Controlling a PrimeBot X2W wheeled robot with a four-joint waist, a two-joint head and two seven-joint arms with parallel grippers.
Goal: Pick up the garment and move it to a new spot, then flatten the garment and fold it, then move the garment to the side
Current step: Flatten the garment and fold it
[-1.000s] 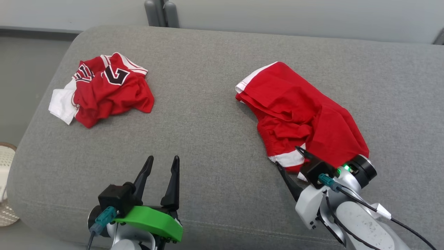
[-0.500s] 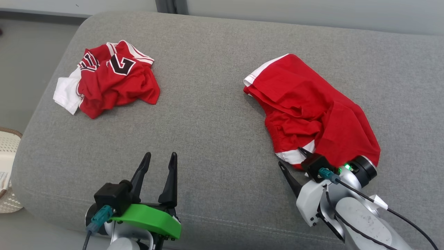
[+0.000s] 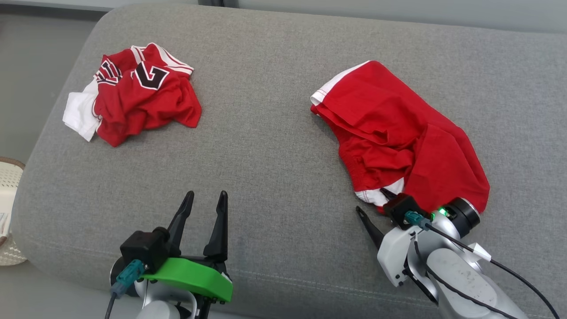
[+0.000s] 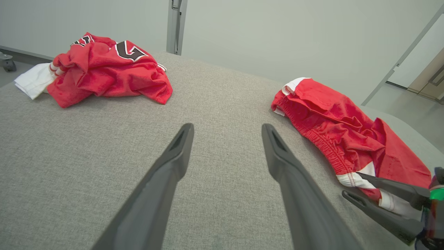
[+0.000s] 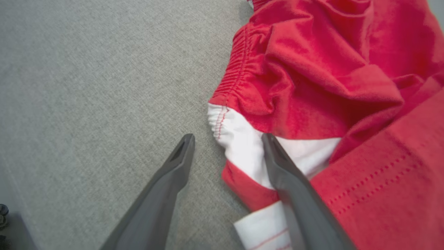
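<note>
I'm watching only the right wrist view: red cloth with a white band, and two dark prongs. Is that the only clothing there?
Observer: No. Besides those red shorts, a crumpled red jersey with black letters lies far off to the left on the same grey cushion.
Operator: And the other arm, what is it doing?
Observer: The left gripper is open and holds nothing, pointing at bare cushion between the two garments.
Operator: Anything beside the cushion?
Observer: What looks like a pale basket stands on the floor past its left end.
</note>
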